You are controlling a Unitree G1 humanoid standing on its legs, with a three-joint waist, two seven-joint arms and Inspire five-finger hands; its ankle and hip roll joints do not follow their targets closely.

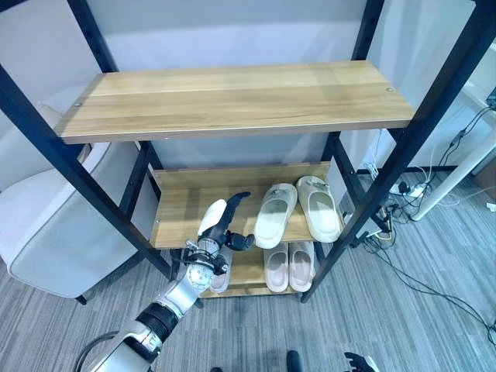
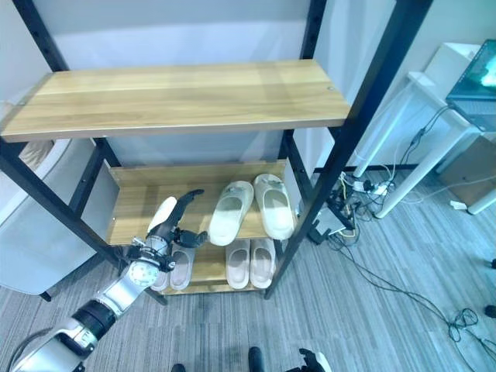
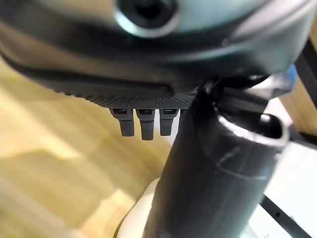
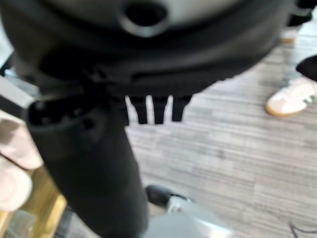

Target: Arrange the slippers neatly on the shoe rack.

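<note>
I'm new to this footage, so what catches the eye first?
The left robot hand reaches over the rack's middle shelf, fingers straight, holding nothing. Right of it, a pale green pair of slippers lies on that shelf, heels splayed apart. Pink slippers sit on the bottom shelf.

1. The left hand point(image 1: 219, 226) is reaching toward the middle shelf point(image 1: 182, 209) of the shoe rack point(image 1: 232, 97), fingers extended.
2. Pale green slippers point(image 1: 298, 209) are lying on that shelf.
3. Pink slippers point(image 1: 288, 266) are resting on the bottom shelf point(image 1: 246, 273).

no readable text, labels, numbers, signs
</note>
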